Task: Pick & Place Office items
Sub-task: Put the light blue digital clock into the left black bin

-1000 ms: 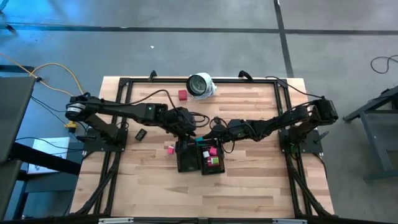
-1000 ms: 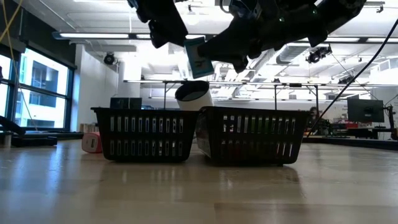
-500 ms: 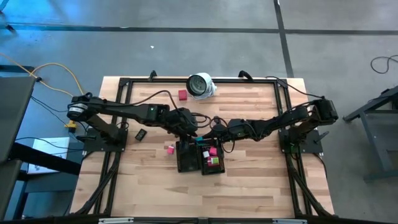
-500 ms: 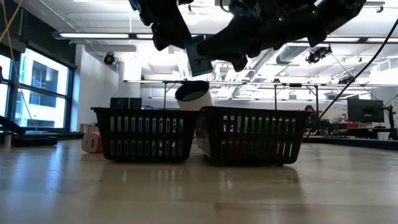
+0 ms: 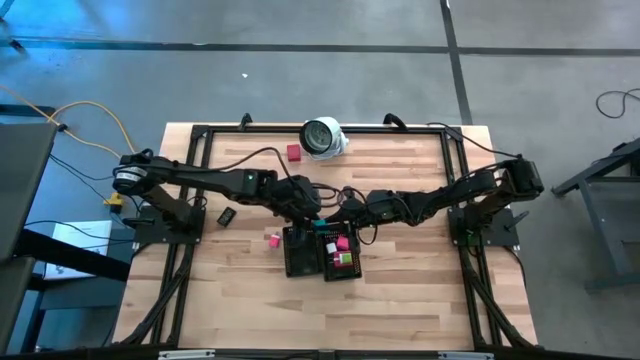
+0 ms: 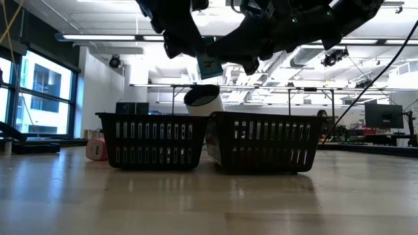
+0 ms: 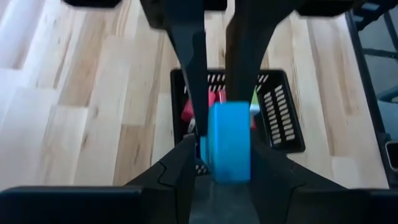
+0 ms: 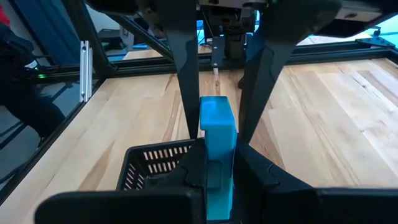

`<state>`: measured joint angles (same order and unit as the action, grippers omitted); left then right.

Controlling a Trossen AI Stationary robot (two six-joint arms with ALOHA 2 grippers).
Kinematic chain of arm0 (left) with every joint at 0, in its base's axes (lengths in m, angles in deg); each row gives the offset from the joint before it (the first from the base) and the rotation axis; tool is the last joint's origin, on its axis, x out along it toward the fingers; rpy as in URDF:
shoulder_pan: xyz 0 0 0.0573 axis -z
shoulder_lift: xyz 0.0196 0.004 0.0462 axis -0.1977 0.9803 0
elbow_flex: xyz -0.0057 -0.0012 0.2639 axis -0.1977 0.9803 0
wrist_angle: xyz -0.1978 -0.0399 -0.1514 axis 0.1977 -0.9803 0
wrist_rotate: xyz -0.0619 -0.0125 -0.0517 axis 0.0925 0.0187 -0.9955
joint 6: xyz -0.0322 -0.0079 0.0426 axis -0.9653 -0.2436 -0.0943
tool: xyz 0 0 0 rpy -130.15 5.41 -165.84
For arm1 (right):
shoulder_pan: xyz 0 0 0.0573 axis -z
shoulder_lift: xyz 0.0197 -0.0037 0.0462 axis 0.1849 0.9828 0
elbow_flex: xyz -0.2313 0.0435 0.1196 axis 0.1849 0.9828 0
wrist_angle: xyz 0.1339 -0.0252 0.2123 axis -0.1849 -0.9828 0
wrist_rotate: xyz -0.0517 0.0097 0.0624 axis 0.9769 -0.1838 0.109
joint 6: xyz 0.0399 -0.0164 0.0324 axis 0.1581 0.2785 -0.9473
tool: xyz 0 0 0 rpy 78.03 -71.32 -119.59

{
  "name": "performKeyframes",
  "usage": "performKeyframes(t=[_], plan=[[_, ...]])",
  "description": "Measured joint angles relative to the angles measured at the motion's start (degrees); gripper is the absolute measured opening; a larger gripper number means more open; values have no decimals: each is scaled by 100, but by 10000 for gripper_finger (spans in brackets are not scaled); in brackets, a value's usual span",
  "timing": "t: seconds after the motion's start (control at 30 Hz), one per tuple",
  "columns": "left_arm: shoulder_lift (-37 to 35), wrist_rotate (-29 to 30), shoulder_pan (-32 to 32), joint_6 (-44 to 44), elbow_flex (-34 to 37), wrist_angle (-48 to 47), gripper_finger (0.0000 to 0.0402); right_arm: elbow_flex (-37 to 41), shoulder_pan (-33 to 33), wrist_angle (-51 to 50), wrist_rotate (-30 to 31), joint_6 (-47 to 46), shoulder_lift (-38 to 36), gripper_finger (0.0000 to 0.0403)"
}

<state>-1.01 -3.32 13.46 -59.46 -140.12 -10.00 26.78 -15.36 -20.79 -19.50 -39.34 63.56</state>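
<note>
Jaws of the right (image 8: 214, 93) gripper grip one blue piece (image 7: 229, 142) above the two black mesh trays (image 5: 322, 252). Several pieces lie inside; pink (image 5: 273, 240) and red (image 5: 293, 153) ones remain on the table (image 5: 400, 290).

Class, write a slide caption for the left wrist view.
Left gripper open around a blue rectangular block above a black mesh tray.

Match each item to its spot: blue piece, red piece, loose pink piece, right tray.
Items:
1 blue piece
2 red piece
3 loose pink piece
4 right tray

Spots:
a beside the round white object
b has a green piece inside
c gripped in the air by right claw
d on bare wood next to the left tray

Pairs: 1-c, 2-a, 3-d, 4-b
</note>
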Motion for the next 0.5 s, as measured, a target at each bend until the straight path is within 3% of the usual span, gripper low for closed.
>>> performKeyframes(t=[0.2, 0.4, 0.5], plan=[[14, 24, -4, 127, -14, 86, 116, 0, 0, -2, -20, 2, 0, 34], [15, 190, -2, 277, -22, 48, 59, 4, 9, -31, -27, -55, 2, 34], [15, 192, -2, 356, -22, 48, 59, 4, 7, -31, -45, -55, 2, 34]])
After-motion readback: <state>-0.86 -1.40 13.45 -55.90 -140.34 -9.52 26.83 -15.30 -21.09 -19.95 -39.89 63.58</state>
